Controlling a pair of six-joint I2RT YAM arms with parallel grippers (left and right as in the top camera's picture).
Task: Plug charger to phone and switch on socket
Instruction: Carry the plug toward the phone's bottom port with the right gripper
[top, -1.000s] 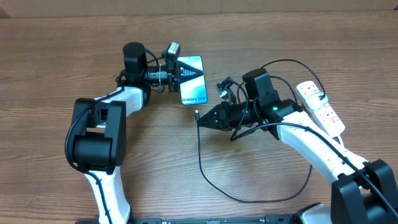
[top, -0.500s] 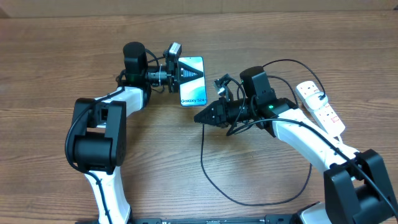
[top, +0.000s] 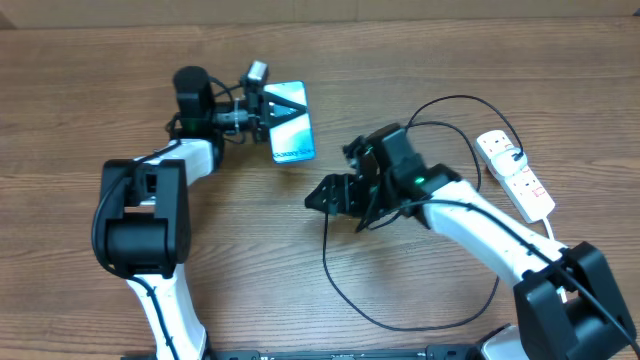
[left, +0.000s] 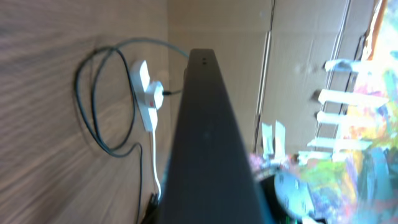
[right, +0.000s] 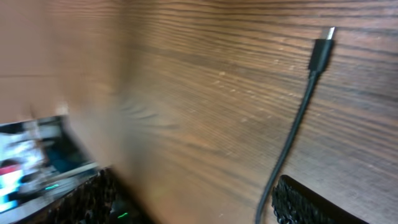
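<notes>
Charger (right: 303, 106) tip lies on table (top: 90, 90), well apart from phone (top: 291, 124).

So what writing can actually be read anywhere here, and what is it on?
"Galaxy S24+": on the lit screen of the phone, near its lower edge; small and tilted, only just legible from overhead.
power strip: red marks only, any lettering is too small to read.
Both wrist views: nothing readable; the left one is blurred where there is colour.
</notes>
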